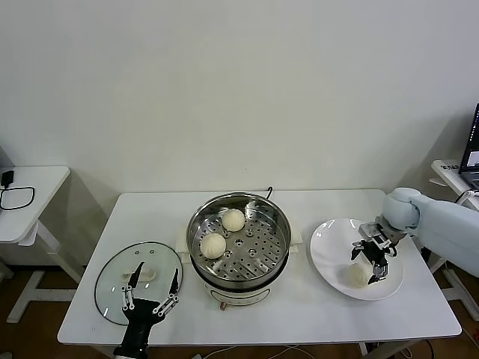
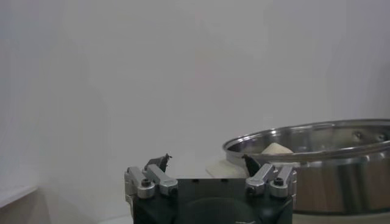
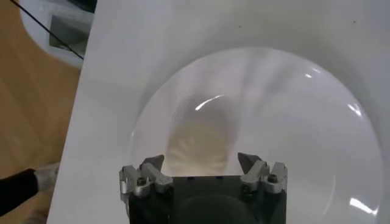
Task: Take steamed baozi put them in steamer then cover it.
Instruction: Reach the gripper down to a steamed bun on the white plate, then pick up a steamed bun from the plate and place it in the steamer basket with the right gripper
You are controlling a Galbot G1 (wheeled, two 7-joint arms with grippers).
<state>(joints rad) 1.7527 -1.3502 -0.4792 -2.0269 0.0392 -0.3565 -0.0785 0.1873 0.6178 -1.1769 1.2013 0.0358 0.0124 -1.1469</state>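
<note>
A white table (image 1: 314, 314) stands against a plain pale wall, with a smaller side table (image 1: 30, 183) at the far left carrying a black cable; nearest the robot on the left, the left gripper (image 1: 152, 288) hovers over the glass lid (image 1: 112, 280) that lies flat on the table, its fingers spread wide and holding nothing; it seems to be waiting its turn. On the near right, the right gripper (image 1: 373, 263) hangs over the white plate (image 1: 329, 243), fingers fully apart and empty, straddling the one bun (image 1: 353, 275) that can be seen on the plate; in the right wrist view that bun (image 3: 198, 146) sits just ahead of the open fingertips (image 3: 153, 163), not yet touched as far as can be told. In the middle of the table the steel steamer (image 1: 278, 217) stands uncovered, with two buns (image 1: 223, 232) already on the far left of its perforated tray.

The step in hand looks like the pickup of a third bun; the next move calls for lowering around it and closing gently, since soft dough would dent or slip, then carrying it left to a bare part of the tray. A fourth bun is not visible. No brand, label or writing can be read anywhere.
</note>
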